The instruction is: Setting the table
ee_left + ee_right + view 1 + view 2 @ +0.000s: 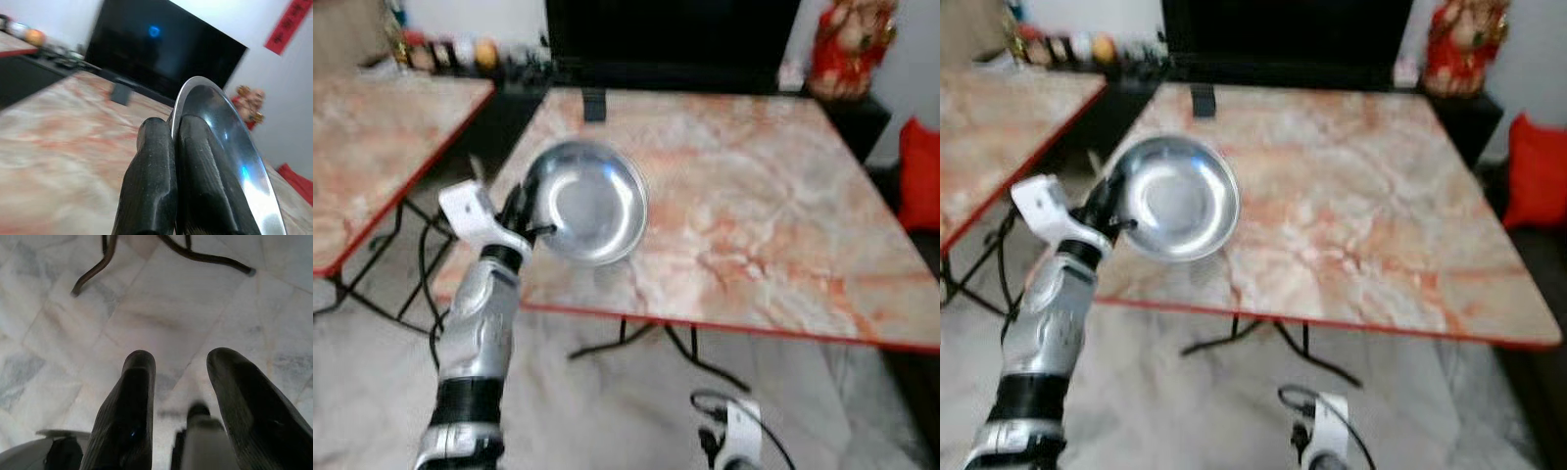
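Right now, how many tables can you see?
2: the big marble-topped table straight ahead, under the bowl in the left pincer, and another table to the left.

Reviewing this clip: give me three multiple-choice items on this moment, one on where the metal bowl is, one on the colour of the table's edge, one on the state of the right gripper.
1. Where is the metal bowl?
A. Lying on the floor
B. Held by the left gripper over the near left corner of the table
C. Beside the television

2. What colour is the table's edge?
A. Red
B. Blue
C. Green

3. How is the right gripper?
A. Shut on a spoon
B. Shut on the bowl
C. Open, holding nothing, pointing at the floor

Answers:
1 B: the left wrist view shows the black fingers pinching the bowl's rim.
2 A: a red band runs along the marble-patterned top.
3 C: the right wrist view shows floor tiles between the spread fingers.
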{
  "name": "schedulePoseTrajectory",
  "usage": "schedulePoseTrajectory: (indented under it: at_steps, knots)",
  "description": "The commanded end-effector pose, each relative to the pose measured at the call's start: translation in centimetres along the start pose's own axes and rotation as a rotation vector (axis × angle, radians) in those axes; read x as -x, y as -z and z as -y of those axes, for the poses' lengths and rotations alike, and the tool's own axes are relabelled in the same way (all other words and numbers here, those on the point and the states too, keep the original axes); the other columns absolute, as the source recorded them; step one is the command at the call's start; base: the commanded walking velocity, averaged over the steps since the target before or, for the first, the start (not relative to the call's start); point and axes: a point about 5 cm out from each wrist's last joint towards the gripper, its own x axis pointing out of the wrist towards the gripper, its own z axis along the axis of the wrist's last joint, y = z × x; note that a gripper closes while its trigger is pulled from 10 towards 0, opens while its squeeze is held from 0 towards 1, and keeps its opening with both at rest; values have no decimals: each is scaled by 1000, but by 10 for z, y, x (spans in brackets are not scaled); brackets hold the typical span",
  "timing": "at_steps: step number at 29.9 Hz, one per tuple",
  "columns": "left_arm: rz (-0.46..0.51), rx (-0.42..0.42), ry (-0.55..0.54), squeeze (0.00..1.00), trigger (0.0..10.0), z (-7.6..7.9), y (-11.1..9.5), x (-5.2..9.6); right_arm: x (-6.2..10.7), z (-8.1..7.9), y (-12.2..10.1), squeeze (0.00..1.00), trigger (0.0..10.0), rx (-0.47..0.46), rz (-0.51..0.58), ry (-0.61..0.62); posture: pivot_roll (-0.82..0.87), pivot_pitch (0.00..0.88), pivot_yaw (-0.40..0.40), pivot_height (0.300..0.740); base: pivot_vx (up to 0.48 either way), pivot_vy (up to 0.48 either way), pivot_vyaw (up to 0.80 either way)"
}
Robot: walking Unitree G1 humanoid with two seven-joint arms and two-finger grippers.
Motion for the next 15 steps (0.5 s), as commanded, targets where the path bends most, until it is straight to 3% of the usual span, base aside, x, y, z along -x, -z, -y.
schedulePoseTrajectory:
  at_steps: [1,4,15]
  knots:
    - [8,3,43,0,10000,15,1,-3,1,9,3,0,10000,-12,-14,32,104,0,3,740,364,0,0]
    - [-9,-5,40,0,10000,16,5,-2,2,11,4,0,10000,-12,-19,39,102,0,-5,740,340,0,0]
    - [-16,-13,-21,0,10000,6,8,1,2,17,4,0,10000,9,-21,43,92,0,-39,740,0,0,0]
